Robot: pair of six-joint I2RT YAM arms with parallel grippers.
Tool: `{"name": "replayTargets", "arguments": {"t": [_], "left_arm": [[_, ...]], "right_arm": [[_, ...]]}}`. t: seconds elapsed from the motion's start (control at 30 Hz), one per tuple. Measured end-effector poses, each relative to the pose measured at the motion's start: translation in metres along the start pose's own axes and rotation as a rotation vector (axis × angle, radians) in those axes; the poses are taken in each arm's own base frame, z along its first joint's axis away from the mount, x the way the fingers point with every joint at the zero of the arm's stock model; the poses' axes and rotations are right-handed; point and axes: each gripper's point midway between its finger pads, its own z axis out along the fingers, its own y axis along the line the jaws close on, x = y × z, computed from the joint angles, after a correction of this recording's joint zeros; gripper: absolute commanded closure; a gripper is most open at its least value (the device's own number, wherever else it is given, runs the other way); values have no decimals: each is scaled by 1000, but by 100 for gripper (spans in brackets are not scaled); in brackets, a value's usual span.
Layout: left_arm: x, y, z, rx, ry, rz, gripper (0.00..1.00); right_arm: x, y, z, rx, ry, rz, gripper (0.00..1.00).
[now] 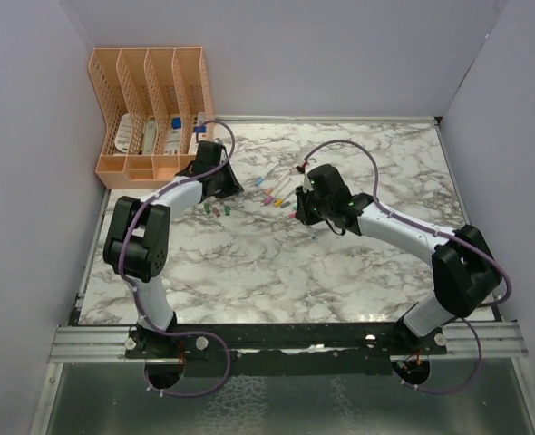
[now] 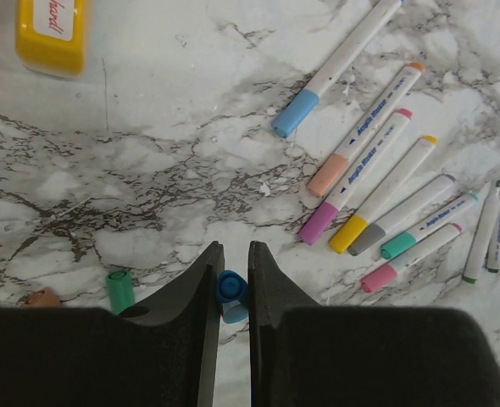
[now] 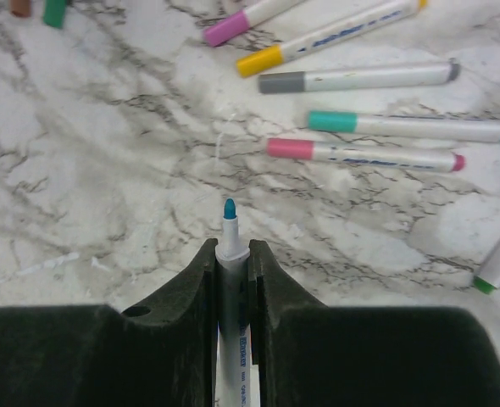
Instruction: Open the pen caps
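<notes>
My left gripper (image 2: 231,254) is shut on a small blue pen cap (image 2: 230,287), its round end facing the camera just above the marble table (image 2: 148,186). Beside it lie a loose green cap (image 2: 120,289) and an orange-brown cap (image 2: 42,298). My right gripper (image 3: 231,251) is shut on a white pen barrel (image 3: 230,339) whose bare blue tip (image 3: 230,209) pokes out past the fingers. Several capped pens (image 2: 377,182) lie fanned out to the right of the left gripper. In the top view the left gripper (image 1: 224,188) and the right gripper (image 1: 302,212) flank the pens (image 1: 277,186).
An orange desk organizer (image 1: 150,109) stands at the back left corner. A yellow labelled object (image 2: 51,34) lies beyond the left gripper. Loose caps (image 1: 218,208) sit near the left gripper. Grey walls enclose the table on three sides.
</notes>
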Motion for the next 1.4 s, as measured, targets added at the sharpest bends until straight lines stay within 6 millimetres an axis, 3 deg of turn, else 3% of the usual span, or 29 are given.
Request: {"name": "replayTargets", "arguments": {"t": [0.33, 0.63, 0.83, 1.0, 1.17, 1.4], "left_arm": [[20, 17, 10, -131, 47, 117, 99], [32, 36, 19, -194, 85, 140, 88], [32, 38, 20, -201, 85, 146, 73], [32, 38, 20, -200, 84, 147, 68], [31, 37, 20, -200, 83, 148, 68], [30, 35, 11, -208, 84, 147, 68]], "right_arm": [[-2, -72, 5, 233, 12, 72, 99], [2, -142, 7, 355, 35, 176, 99], [6, -156, 25, 374, 67, 192, 99], [7, -163, 39, 382, 82, 203, 99], [4, -170, 48, 390, 85, 212, 98], [4, -179, 56, 399, 91, 234, 88]]}}
